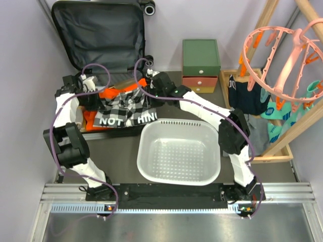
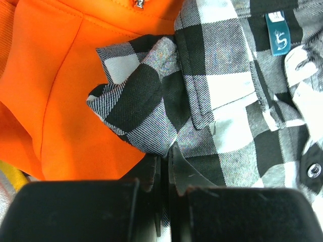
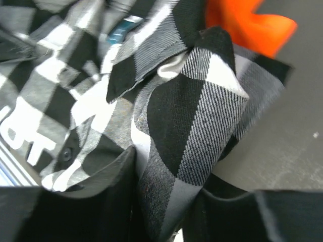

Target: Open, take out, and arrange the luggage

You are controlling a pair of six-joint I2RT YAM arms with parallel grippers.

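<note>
The luggage (image 1: pixel 98 30) stands open at the back left, its lid up and the dark lining showing. A black-and-white plaid shirt (image 1: pixel 126 108) lies over an orange garment (image 1: pixel 91 118) in its lower half. My left gripper (image 1: pixel 94 98) is shut on a fold of the plaid shirt (image 2: pixel 222 75), pinched between its fingertips (image 2: pixel 169 151), with the orange garment (image 2: pixel 60 91) beside it. My right gripper (image 1: pixel 148 95) is at the shirt's right end. Its jaws (image 3: pixel 169 174) stand apart, and a loose fold of plaid shirt (image 3: pixel 197 111) hangs between them.
A white laundry basket (image 1: pixel 151 131) sits to the right of the suitcase and a little in front, between the arms. A green-and-orange drawer box (image 1: pixel 201 64) is at the back. A pink peg hanger (image 1: pixel 282 55) and a wooden rack with dark clothes (image 1: pixel 247 96) fill the right side.
</note>
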